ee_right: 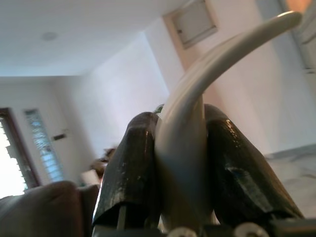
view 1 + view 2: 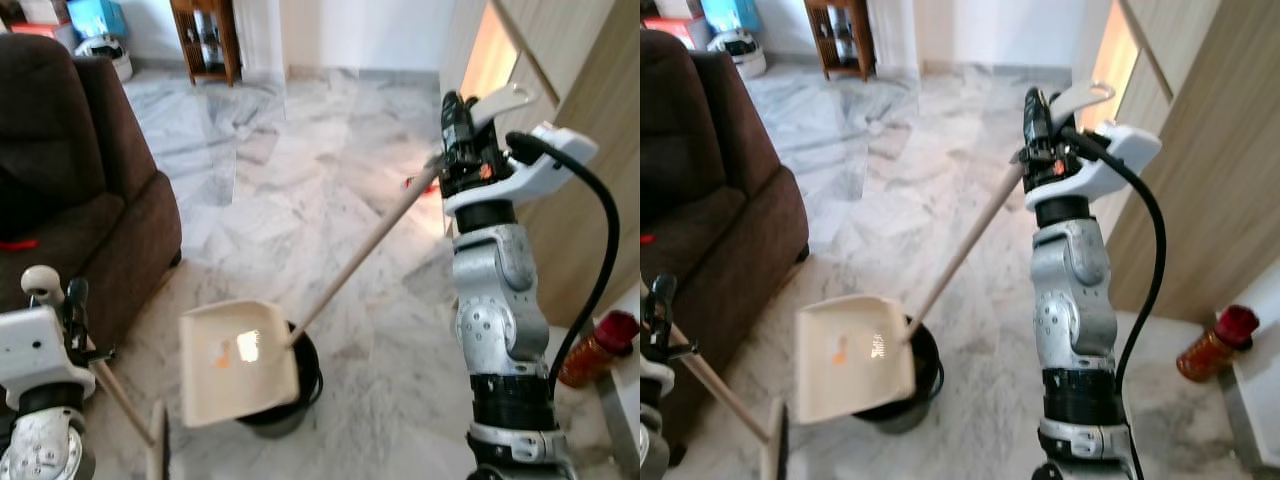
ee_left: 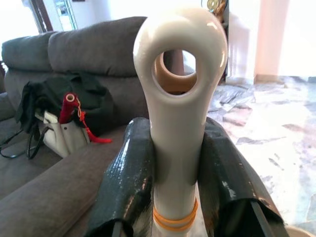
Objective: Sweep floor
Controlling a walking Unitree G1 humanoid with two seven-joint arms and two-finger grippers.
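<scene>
The right gripper (image 2: pixel 455 140) was closed on the handle end of 1 dustpan (image 2: pixel 238 360), tilted over 1 black bin (image 2: pixel 290 395); it looked light and stiff, best held high; the left gripper (image 3: pixel 175 163) was closed on 1 broom handle (image 3: pixel 178 98), smooth, maybe slippery.

Counted on the marble floor: one of nearly everything.

One cream dustpan (image 2: pixel 238 362) over one black bucket (image 2: pixel 300 385) at 6 o'clock, one broom (image 2: pixel 125 405) at 7, one brown sofa (image 2: pixel 80 200) at 9, one red-capped bottle (image 2: pixel 597 347) at 4, one wooden stand (image 2: pixel 205 40) at 12.
</scene>
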